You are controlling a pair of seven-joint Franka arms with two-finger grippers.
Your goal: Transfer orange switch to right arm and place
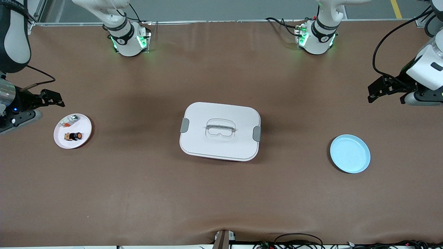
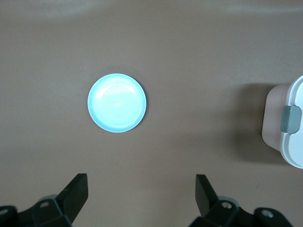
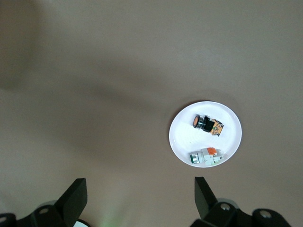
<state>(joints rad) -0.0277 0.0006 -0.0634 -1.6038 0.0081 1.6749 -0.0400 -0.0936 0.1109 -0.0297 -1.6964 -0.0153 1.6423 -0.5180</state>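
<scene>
Nearest the front camera, a blue plate (image 1: 350, 154) lies bare toward the left arm's end of the brown worktop (image 1: 138, 193). At mid-worktop sits a white lidded box (image 1: 220, 131). On a white plate (image 1: 61, 140) toward the right arm's end lies the orange switch (image 1: 73, 136), beside a clear switch (image 1: 70, 119). Both pincers, left (image 2: 142, 189) and right (image 3: 140, 191), hang wide open, holding nothing.

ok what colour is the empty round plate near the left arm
Pale blue round plate; the left wrist view shows it best.
</scene>
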